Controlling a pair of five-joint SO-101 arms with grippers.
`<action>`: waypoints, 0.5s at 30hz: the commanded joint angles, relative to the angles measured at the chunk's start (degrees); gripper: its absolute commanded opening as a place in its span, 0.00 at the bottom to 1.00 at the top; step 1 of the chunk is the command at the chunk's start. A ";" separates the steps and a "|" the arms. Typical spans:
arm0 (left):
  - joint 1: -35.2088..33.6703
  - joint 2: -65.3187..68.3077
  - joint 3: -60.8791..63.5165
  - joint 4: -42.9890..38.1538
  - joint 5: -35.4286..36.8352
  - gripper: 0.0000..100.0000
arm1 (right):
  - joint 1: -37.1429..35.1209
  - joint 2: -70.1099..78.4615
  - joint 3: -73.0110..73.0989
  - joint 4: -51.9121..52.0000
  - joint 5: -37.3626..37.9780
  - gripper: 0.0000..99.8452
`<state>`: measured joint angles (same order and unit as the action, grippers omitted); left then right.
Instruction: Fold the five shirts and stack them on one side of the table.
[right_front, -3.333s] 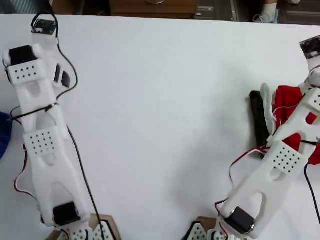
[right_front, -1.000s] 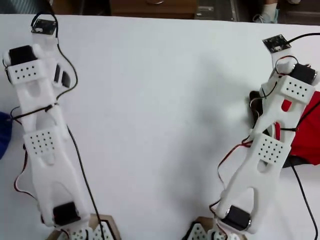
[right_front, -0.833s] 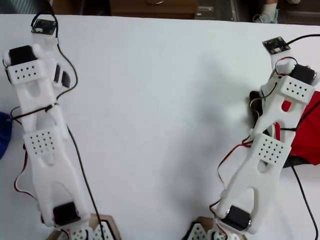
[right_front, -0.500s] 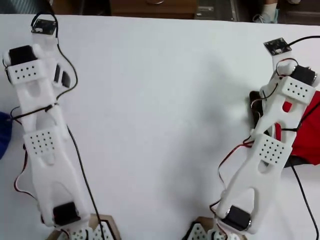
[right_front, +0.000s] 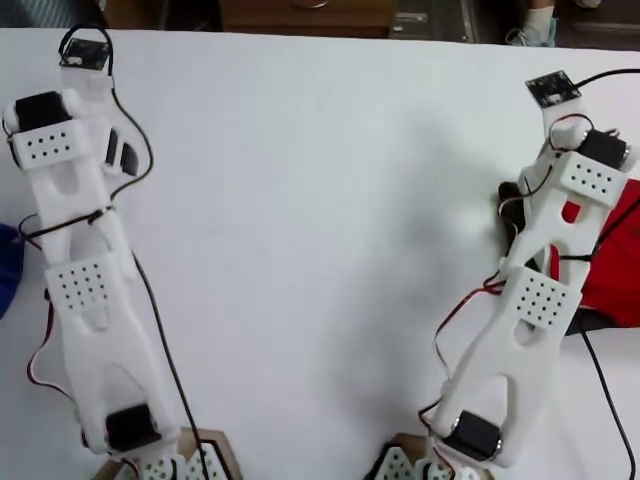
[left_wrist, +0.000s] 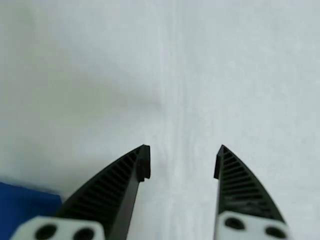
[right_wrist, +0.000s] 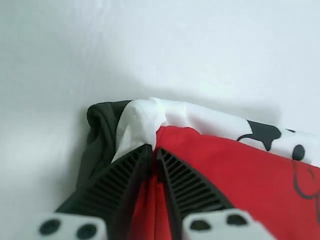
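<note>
While the left gripper (left_wrist: 182, 162) hangs over the table (left_wrist: 200, 60), its fingers stand apart. Bare tabletop shows between them and nothing is gripped. Blue cloth (left_wrist: 25, 202) occupies the lower left corner of the left wrist view, beside one finger. In the high view, the blue cloth (right_front: 6, 270) lies at the left edge of the frame at mid-height and is partly cut off. It sits next to the left arm (right_front: 80, 270), which runs from the lower left to the upper left of the frame.

The right gripper (right_wrist: 152, 159) has its fingers closed together on the red shirt (right_wrist: 240, 175). The tips meet at the edge of the red fabric, where it borders white cloth (right_wrist: 150, 117). The white cloth bunches directly ahead of the tips and carries black print toward the right of the frame. Dark cloth (right_wrist: 102, 135) lies against the white cloth, left of centre.

In the high view, the right arm (right_front: 540, 300) runs from the bottom of the frame up toward the upper right. The red shirt (right_front: 612, 270) lies at the right edge at mid-height, partly under the arm and partly cut off. The dark cloth (right_front: 508, 215) shows just left of the arm. Whether the red shirt is folded cannot be told.
</note>
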<state>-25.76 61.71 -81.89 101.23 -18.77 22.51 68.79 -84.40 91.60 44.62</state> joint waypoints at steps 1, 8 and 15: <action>-0.53 -4.66 -2.24 0.79 -0.62 0.23 | -2.59 -4.79 -0.18 -0.57 -0.44 0.02; -0.53 -4.66 -2.24 0.79 -0.62 0.23 | -4.70 -4.97 -0.26 -0.57 -0.44 0.02; -0.53 -4.66 -2.24 0.79 -0.53 0.23 | -4.79 -4.88 -6.07 -0.66 -0.26 0.02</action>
<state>-25.76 61.71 -81.89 101.23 -18.77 18.73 68.79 -86.24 91.52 44.62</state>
